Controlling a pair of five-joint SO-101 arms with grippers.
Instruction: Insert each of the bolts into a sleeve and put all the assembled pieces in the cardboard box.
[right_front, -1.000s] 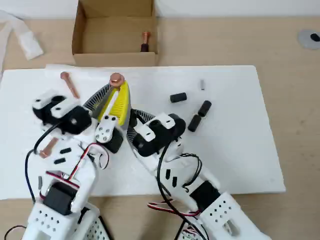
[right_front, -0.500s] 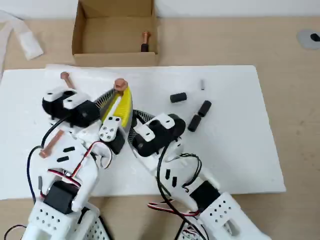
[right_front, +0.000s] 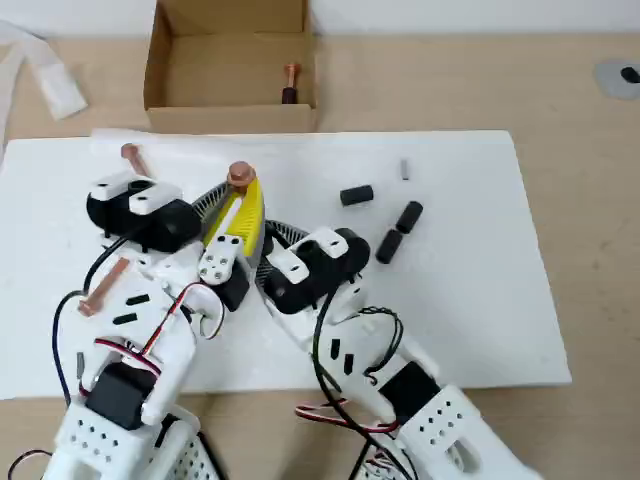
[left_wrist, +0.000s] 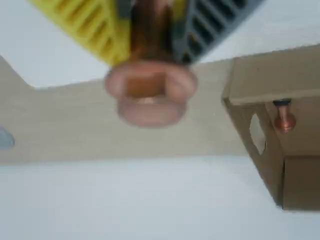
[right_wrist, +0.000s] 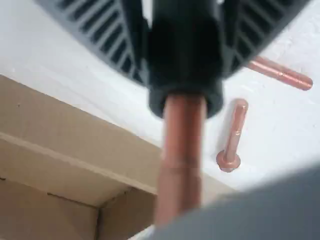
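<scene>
Left jaws clamped on bolt (left_wrist: 150, 90); right jaws clamped on sleeve (right_wrist: 185, 75). Over the last second my left arm swung toward 3 o'clock; bolt tip now at sleeve's mouth, box (right_front: 155, 70) at 12 o'clock.

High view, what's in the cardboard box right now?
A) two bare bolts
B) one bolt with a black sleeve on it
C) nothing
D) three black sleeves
B: a single assembled piece, a copper bolt with a black sleeve on its end, lies by the right wall inside the cardboard box, with nothing else in there.
</scene>
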